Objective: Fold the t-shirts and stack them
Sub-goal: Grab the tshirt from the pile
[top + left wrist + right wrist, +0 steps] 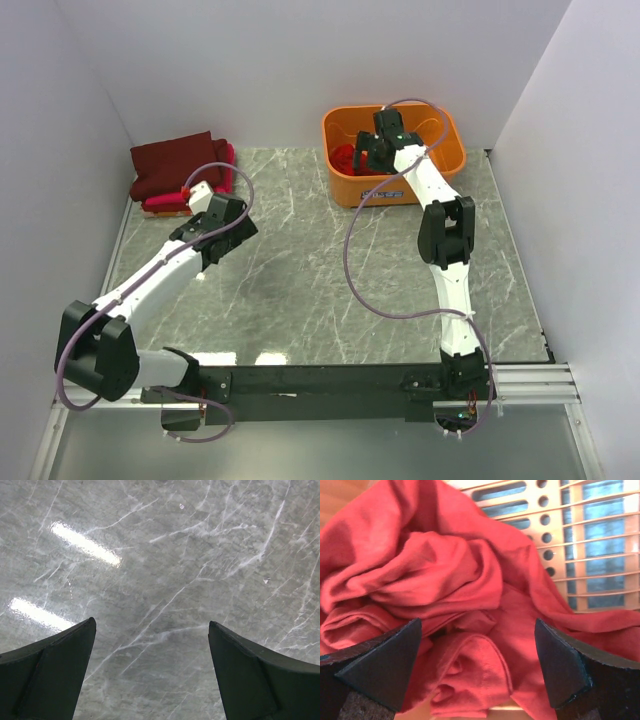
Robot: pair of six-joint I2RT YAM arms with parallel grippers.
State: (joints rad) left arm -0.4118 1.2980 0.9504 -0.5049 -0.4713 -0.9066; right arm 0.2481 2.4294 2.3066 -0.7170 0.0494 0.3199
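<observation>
Red shirt (445, 575): a crumpled heap in the basket (345, 190), which sits against the far edge of the tabletop (300, 290), toward the far-right corner. I can read no long axis. It is a wad of folds, with one thick ridge running across the right wrist view and a loose lobe nearer the camera. The slotted basket floor shows bare beyond the heap.

Right claw (477, 622): wide and empty, poised directly over the heap. The cloth lies straight down from it, with the lobe between the jaws. I can't tell whether the tips touch fabric. My read is that the next call is a plain descent and pinch, with no sideways correction.

Left claw (151, 621): wide and empty, over bare tabletop left of centre, well apart from the basket. The right arm is plainly the nearer.

Maroon shirt (172, 160): folded at the far-left corner, lying on the pink shirt (165, 205). I judge the red one to be the last to fold.

Risk: the pinch may bunch up several layers.
</observation>
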